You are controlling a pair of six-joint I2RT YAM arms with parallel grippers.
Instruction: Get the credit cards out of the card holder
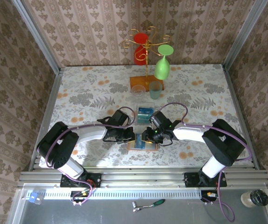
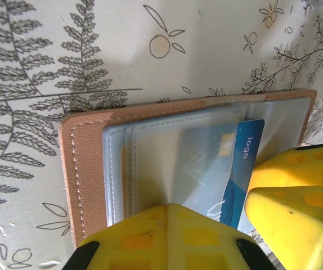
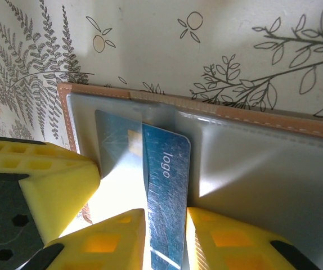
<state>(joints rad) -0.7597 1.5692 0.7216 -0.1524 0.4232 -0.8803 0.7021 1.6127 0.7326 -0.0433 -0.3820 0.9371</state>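
The right hand [image 3: 166, 219] is closing on a blue credit card [image 3: 164, 169] half out of the card holder [image 3: 263, 174]. Beside it the left hand [image 2: 167, 216], fingers together, presses the lining. Overhead, a clear tray [image 1: 144, 112] lies beyond both hands.

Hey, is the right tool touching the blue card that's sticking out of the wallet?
Not touching yet. In the right wrist view, the right tool has a finger on each side of the blue card, not yet closed on it.
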